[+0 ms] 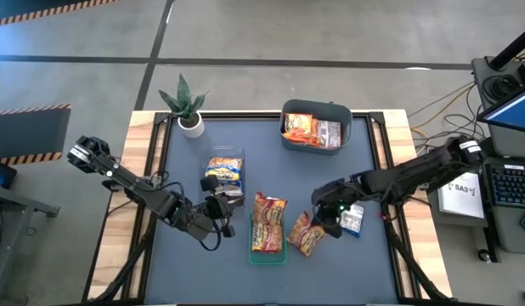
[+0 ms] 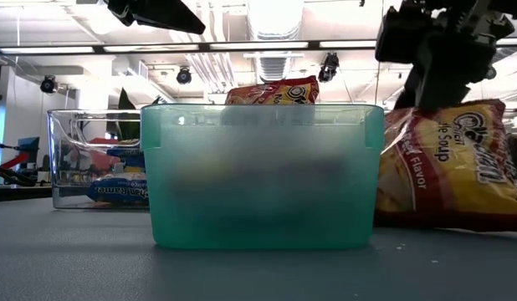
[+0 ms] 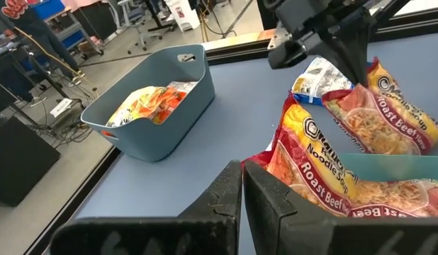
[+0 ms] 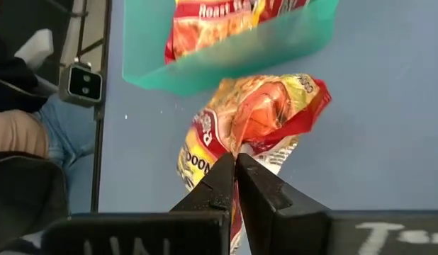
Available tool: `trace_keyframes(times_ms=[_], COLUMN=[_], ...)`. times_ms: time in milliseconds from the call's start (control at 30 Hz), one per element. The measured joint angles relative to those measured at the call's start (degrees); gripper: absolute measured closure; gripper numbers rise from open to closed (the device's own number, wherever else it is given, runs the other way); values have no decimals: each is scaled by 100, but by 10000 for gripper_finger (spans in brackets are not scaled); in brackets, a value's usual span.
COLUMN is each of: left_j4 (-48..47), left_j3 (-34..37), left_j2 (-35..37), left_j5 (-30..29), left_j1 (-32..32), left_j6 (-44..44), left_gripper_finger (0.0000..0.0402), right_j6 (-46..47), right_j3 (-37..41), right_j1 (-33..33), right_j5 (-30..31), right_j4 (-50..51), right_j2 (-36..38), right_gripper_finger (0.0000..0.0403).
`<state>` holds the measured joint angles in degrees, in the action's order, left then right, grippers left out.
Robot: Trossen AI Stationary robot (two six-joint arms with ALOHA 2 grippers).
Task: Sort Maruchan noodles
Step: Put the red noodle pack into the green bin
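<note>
Right gripper [image 1: 324, 223] reaches low, clenched on an orange packet [image 1: 303, 234] beside the green tray [image 1: 268, 255]; left gripper [image 1: 226, 214] clenched empty.

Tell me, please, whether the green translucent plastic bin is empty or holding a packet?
Holding a packet: the green translucent plastic bin contains one orange-red roast-flavour noodle packet, rising above its rim.

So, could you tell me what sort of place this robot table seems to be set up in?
Probably a robotics lab or workshop: open ceiling with strip lights and hung cameras, a laptop and keyboard beside the table, and loose cables across a concrete floor.
</note>
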<state>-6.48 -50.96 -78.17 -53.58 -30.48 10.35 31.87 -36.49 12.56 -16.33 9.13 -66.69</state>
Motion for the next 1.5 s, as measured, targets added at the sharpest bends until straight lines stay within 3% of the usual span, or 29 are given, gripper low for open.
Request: trace_keyframes(times_ms=[433,700,967,1300,1500], left_j4=[29,65,997,903,431], left_j3=[0,0,-54,-1641,-2500], left_j2=[0,0,-164,-1780,-2520], left_j5=[-2,-2,287,411,409], left_j1=[8,11,24,22,22], left_j6=[-86,-85,-235,-1542,-1515], left_gripper_finger=[402,402,402,402,402], right_j6=[-307,-126,202,129,265], right_j3=[2,13,15,51,105], right_j1=[-51,-51,-62,128,706], right_j5=[580,679,803,876,1152], right_j4=[-96,-63,460,593,550], right_j2=[766,761,738,738,738], right_gripper_finger=[395,394,394,394,394])
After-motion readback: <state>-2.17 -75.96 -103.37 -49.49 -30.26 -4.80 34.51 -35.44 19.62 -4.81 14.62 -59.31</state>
